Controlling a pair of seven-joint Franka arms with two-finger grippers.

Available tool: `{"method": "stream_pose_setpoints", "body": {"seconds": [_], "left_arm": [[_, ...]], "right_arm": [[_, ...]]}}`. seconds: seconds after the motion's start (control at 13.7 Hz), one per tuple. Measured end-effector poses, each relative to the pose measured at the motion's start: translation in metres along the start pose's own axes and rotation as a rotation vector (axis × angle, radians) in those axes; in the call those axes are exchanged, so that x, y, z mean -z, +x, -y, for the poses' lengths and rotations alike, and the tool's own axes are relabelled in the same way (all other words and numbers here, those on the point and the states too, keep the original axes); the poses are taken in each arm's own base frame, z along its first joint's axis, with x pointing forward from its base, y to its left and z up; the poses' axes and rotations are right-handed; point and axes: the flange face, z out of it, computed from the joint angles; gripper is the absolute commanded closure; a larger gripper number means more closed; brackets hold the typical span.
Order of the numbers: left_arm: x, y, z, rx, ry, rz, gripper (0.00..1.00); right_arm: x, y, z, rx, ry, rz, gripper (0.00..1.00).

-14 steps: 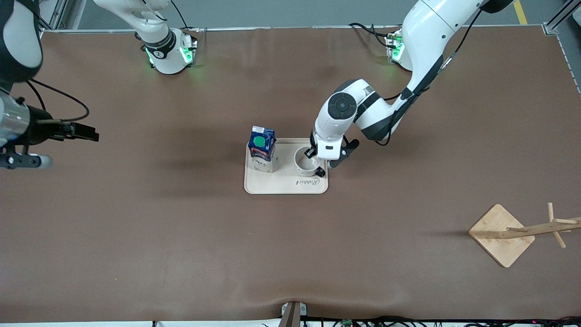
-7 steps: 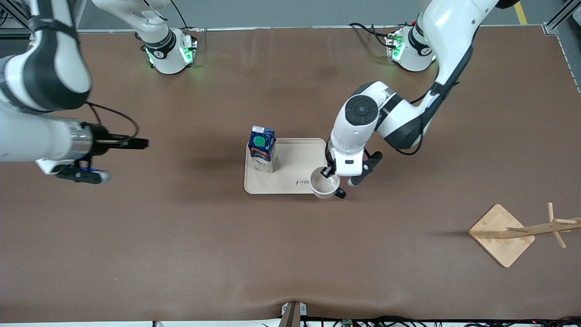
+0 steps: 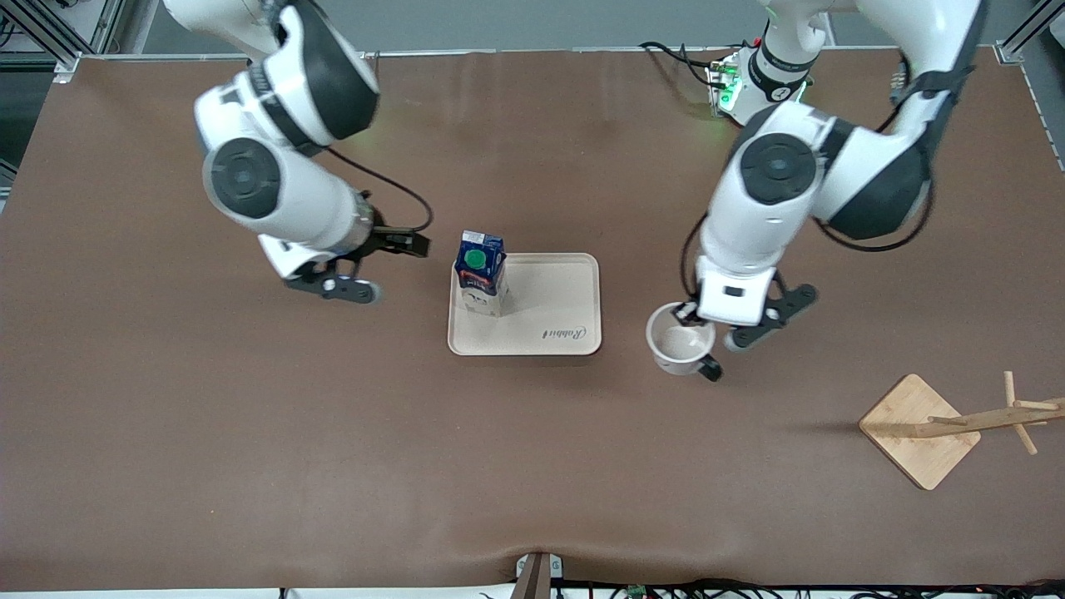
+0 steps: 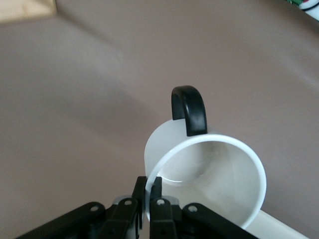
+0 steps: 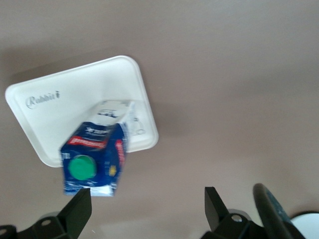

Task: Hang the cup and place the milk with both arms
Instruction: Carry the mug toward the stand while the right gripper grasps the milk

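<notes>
Covering the whole scene, brown surface (image 3: 250, 466) carries a beige tray (image 3: 557, 291) at its middle. Wooden rack (image 3: 940, 424) lies toward the left arm's end. Right gripper (image 3: 412, 243) hangs over bare surface just beside the milk (image 3: 480, 271), jaws spread wide, nothing held. Milk stands upright on the tray's edge at the right arm's end. Left gripper (image 4: 148, 199) is up over the surface beside the tray, jaws clamped on the cup (image 3: 681, 348) rim, handle (image 4: 189, 109) pointing away from the jaws.
</notes>
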Motion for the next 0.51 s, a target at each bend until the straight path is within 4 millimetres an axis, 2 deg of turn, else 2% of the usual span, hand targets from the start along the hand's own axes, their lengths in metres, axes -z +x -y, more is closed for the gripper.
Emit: {"method": "stream_pose_setpoints", "body": {"seconds": [0.22, 0.36, 0.51], "left_arm": [[0.026, 0.033, 0.040, -0.150, 0.008, -0.016, 1.00], [0.047, 0.057, 0.068, -0.224, -0.015, -0.020, 1.00], [0.059, 0.091, 0.109, -0.315, -0.016, -0.036, 1.00]], "right_arm": [[-0.041, -0.020, 0.038, -0.032, -0.019, -0.001, 0.00], [-0.053, -0.019, 0.046, -0.033, -0.016, -0.008, 0.00], [-0.064, -0.017, 0.050, -0.030, -0.021, -0.005, 0.00]]}}
